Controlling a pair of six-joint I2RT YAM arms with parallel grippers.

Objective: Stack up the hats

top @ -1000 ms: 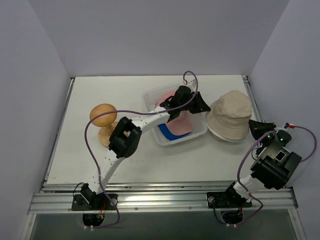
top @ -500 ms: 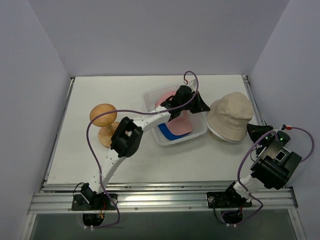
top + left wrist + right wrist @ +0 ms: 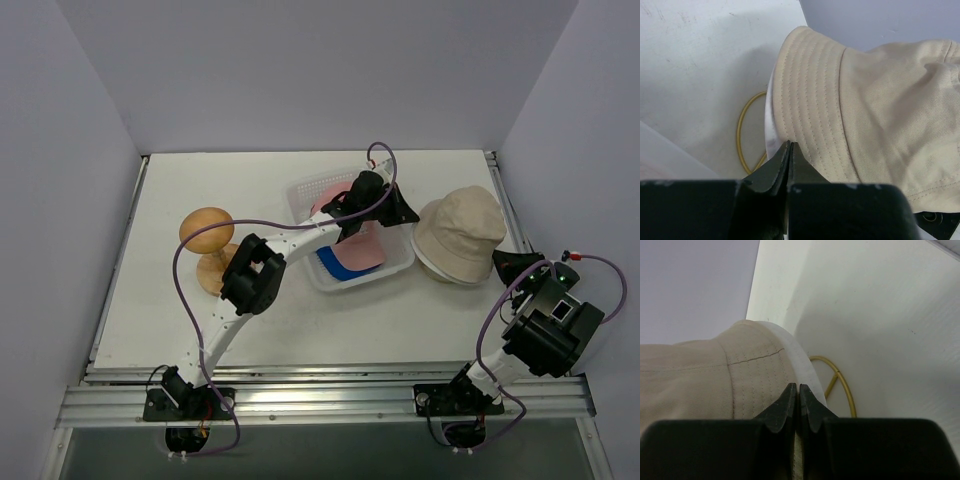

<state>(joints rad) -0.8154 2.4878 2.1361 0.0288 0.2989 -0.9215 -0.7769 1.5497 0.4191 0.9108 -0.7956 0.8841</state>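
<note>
Readable text: we find none in any of the three views.
Beige bucket hat (image 3: 460,232), at 3 o'clock on the table: we make out rows of plain stitching on the brim, with no lettering, brand or number.
Signs and labels elsewhere: none that we can read.
</note>
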